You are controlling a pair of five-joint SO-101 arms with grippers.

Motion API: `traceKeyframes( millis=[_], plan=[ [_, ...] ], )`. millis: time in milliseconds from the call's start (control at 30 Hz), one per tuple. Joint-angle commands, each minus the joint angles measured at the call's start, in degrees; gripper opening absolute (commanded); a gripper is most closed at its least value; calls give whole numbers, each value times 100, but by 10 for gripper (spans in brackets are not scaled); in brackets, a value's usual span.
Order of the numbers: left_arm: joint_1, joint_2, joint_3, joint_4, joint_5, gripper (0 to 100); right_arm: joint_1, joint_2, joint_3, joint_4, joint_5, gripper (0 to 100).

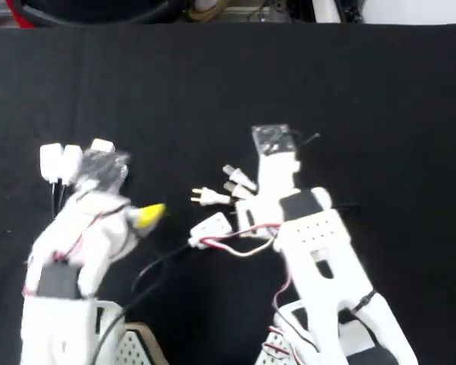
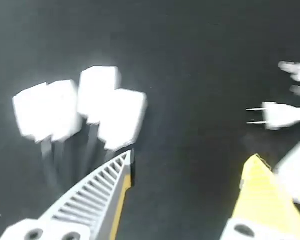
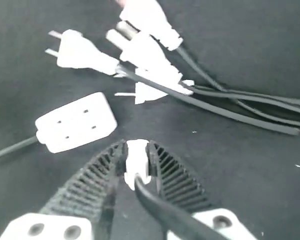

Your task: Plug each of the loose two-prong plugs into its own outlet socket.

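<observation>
The right claw (image 3: pixel 136 146) grasps a plug (image 3: pixel 136 160) by its body, likely for insertion; the left claw (image 2: pixel 190 157) hangs released.

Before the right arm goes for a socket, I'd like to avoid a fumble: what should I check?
1. Right gripper shut on the small white plug: ok.
2. That plug's prongs aimed at a socket: cannot tell, prongs hidden.
3. White rectangular outlet socket nearby, slots uncovered: ok.
4. Held plug's black cord trailing back, off the socket: ok.
5. Left gripper open, near the cluster of white socket blocks: ok.
</observation>
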Motion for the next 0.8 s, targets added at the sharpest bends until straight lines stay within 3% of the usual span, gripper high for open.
traceKeyframes(
  millis=[0, 267, 467, 767],
  plan=[
    [-1200, -2400, 954, 818, -396, 333, -404, 4, -31, -167, 44, 11],
    [-2466, -1952, 2009, 466, -976, 332, -598, 40, -409, -352, 255, 11],
    [-2466, -2259, 2299, 615, -1486, 332, -923, 48, 84, -1160, 484, 11],
    [-2457, -2251, 2316, 624, -1521, 332, -1187, 57, 321, -1442, 457, 11]
  ],
)
